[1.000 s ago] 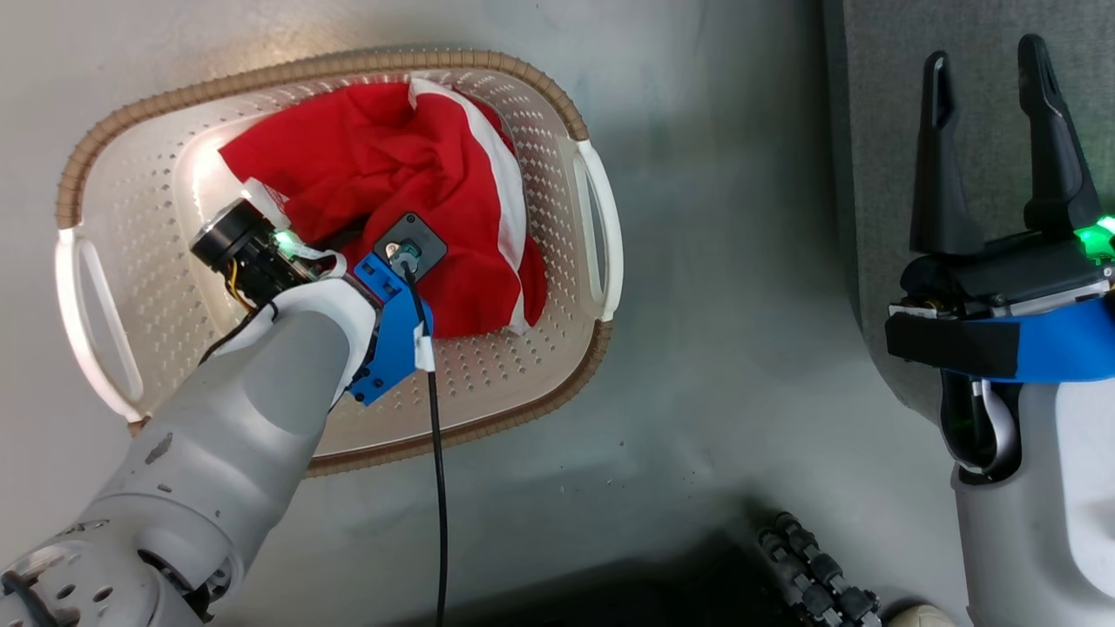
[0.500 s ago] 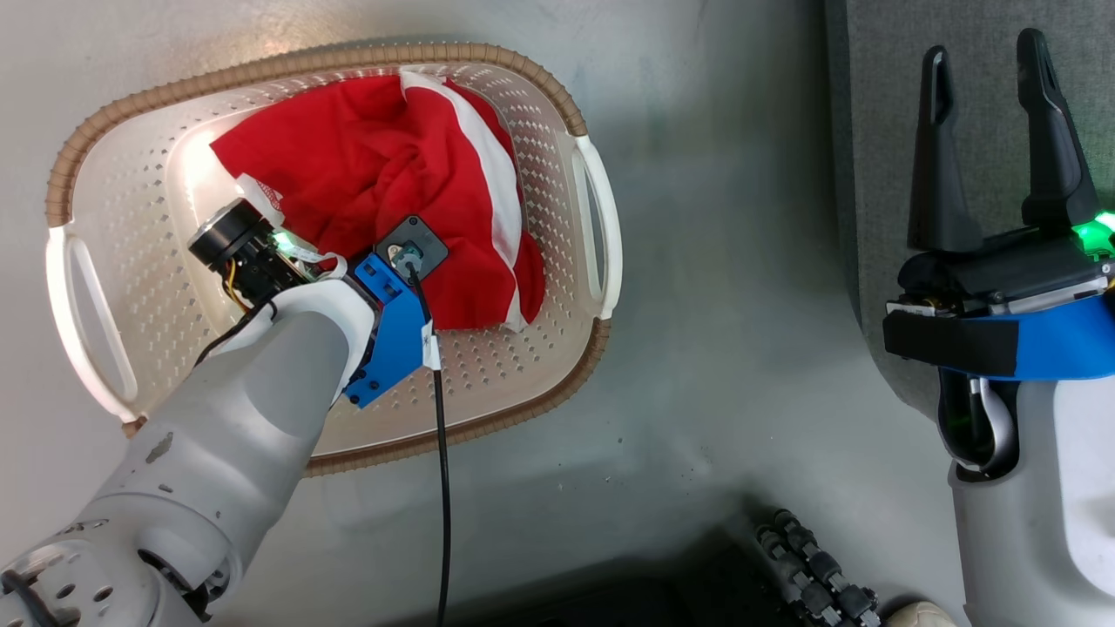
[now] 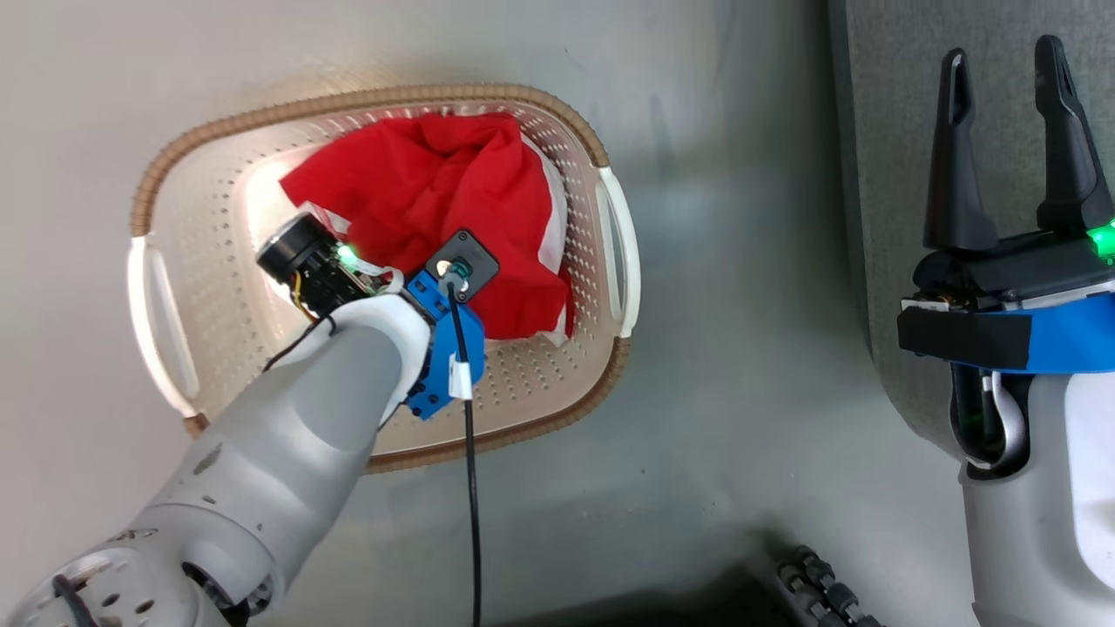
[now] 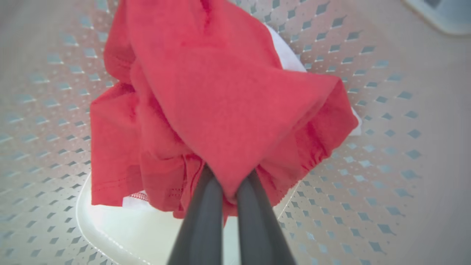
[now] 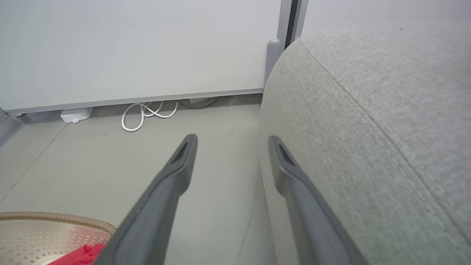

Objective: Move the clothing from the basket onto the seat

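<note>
The clothing [image 3: 435, 183] is a bunched bright red heap with white trim, lying in the oval cream basket [image 3: 348, 97] with its brown rim. My left forearm [image 3: 348, 383] reaches down into the basket over the heap. In the left wrist view my left gripper [image 4: 229, 184] is shut on a fold of the red clothing [image 4: 220, 92], which hangs in front of the perforated basket wall [image 4: 368, 165]. My right gripper [image 3: 1002, 52] stands open and holds nothing, over the edge of the grey seat [image 3: 888, 174]. The right wrist view has this gripper [image 5: 232, 139] beside the seat [image 5: 368, 110].
The basket stands on a grey floor [image 3: 740, 392], left of the seat. A black cable [image 3: 470, 488] hangs from my left wrist. White cables [image 5: 147, 112] and a small white box [image 5: 75, 115] lie along the far wall. Part of my dark base [image 3: 827, 592] shows at the bottom.
My left gripper has shut on the red clothing, and the cloth has gathered into a tighter bunch. The whole head picture has shifted, so the camera moved. The right gripper stays open.
</note>
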